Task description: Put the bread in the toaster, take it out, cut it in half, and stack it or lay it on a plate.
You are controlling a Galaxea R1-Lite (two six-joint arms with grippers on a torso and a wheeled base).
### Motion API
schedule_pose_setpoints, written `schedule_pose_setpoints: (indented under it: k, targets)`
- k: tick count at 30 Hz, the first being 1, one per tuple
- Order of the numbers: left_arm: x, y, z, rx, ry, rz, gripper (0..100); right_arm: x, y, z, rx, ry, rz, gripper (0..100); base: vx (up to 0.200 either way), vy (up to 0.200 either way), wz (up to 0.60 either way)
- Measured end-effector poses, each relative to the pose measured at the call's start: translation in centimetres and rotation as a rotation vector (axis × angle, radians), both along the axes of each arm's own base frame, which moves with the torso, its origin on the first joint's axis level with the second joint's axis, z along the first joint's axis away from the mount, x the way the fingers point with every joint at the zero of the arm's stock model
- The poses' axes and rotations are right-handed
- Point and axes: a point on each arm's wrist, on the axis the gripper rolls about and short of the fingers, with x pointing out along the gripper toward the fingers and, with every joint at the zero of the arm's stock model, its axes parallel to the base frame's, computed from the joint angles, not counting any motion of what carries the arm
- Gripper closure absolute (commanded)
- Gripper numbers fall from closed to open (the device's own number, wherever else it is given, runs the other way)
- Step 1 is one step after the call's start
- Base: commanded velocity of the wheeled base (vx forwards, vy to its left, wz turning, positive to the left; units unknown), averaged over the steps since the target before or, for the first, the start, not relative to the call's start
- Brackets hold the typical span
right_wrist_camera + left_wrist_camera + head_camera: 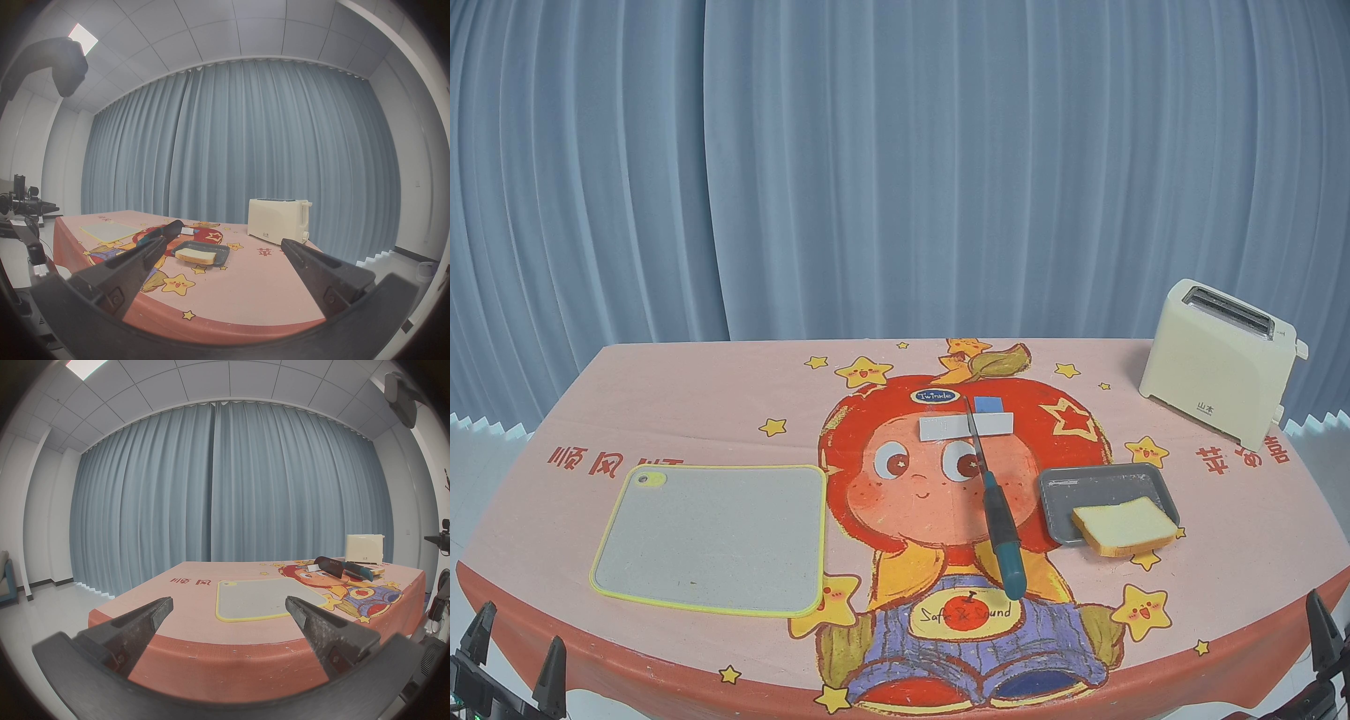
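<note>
Left gripper (228,601) parked low, just off the near edge of the tabletop (684,403), fingers spread wide, nothing between them. Right gripper (224,243) likewise low off the near edge at the other corner, fingers wide apart and empty.

Straight ahead of the left gripper, just past the edge: grey cutting board (712,539) with a yellow rim, flat and bare. Farther on and inward from that gripper, toward the right one: knife (998,511), teal handle nearest the robot, blade pointing away. Blade tip seemingly propped on a white block (942,427), though contact hard to confirm from above. Small blue piece (989,405) just beyond that block, touching or nearly so.

Ahead of the right gripper and a little inward: dark grey plate (1097,483), rectangular and shallow. Bread (1125,527) lying on the plate's corner nearest the right gripper, one slice, whole, tilted over the rim and overhanging it onto the tabletop. Knife handle just beside the plate, on the side away from the right gripper, not touching it.

Well beyond the plate, far ahead of the right gripper near the back edge: cream toaster (1221,361), upright, slot up, well apart from bread and both grippers.
</note>
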Motion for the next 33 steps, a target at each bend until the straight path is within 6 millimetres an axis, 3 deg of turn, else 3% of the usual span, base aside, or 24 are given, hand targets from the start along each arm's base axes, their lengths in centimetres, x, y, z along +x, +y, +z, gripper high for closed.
schedule_pose_setpoints:
  k: [7,15,23,33]
  targets:
    - [0.0,0.0,0.0,0.0,0.0,0.0,0,1.4,0.0,1.7,-0.018,0.084,0.01,0,0.0,0.0,0.0]
    - [0.0,0.0,0.0,0.0,0.0,0.0,0,3.0,0.4,3.4,-0.017,0.154,0.168,0,0.0,0.0,0.0]
    - [0.0,0.0,0.0,0.0,0.0,0.0,0,5.3,0.5,5.5,-0.014,0.223,0.209,0,0.0,0.0,0.0]
    - [0.0,0.0,0.0,0.0,0.0,0.0,0,8.3,1.6,5.0,-0.038,0.395,0.376,0,0.0,0.0,0.0]
